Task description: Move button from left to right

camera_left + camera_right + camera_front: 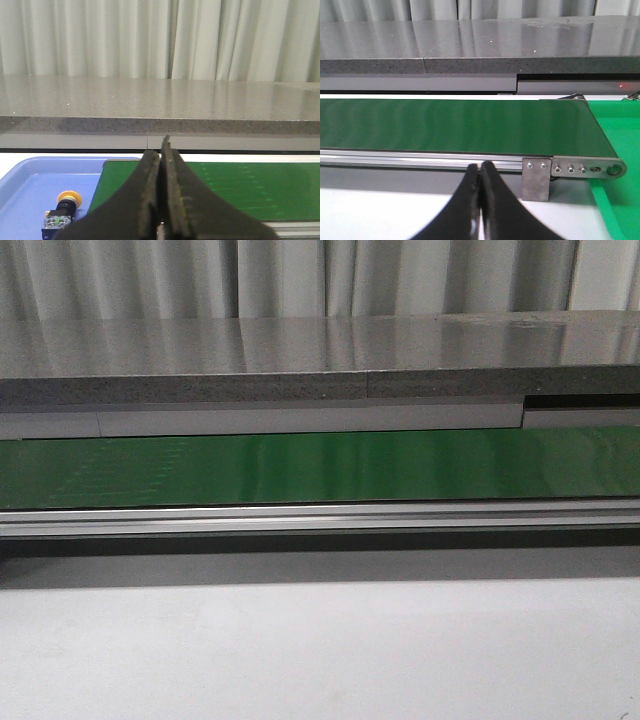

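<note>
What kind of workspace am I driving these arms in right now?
Probably an industrial sorting or test cell: a green conveyor belt with an aluminium frame crosses the table, a blue tray at its left end holds the button, and a grey counter runs behind.

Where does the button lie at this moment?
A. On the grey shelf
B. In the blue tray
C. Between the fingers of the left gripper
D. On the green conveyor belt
B: the left wrist view shows the button lying in the blue tray, beside the green conveyor belt.
</note>
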`<state>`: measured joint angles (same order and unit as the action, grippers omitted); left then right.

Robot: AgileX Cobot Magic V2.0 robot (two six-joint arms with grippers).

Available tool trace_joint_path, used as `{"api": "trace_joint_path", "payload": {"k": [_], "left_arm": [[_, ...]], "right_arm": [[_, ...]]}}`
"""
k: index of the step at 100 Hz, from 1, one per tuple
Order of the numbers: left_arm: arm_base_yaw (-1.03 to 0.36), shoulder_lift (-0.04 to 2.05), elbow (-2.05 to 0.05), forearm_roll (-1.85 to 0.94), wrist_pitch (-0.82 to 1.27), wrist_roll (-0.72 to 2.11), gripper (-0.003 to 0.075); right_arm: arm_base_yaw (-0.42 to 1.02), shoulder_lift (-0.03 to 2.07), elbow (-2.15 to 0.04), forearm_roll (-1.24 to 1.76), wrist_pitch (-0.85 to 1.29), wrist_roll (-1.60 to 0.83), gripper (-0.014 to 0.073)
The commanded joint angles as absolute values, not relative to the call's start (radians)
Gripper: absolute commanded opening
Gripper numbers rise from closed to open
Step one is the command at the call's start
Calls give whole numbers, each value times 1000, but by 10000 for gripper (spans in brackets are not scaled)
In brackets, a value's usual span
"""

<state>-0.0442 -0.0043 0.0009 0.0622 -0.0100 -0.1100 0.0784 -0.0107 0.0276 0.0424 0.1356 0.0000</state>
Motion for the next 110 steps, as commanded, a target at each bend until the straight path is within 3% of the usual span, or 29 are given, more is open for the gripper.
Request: {"api": "trace_joint_path", "payload": {"k": [1,63,110], "left_arm": [[-54,-35,36,53,-88,-117,-20],[-54,-33,11,52,-40,-117,-20],[-54,221,-389,45,337,-117,-20]], "right_arm": [[80,-31,13,39,52,0,-68],[80,-31,13,39,52,0,-68],[80,-31,13,39,52,0,-68]]}}
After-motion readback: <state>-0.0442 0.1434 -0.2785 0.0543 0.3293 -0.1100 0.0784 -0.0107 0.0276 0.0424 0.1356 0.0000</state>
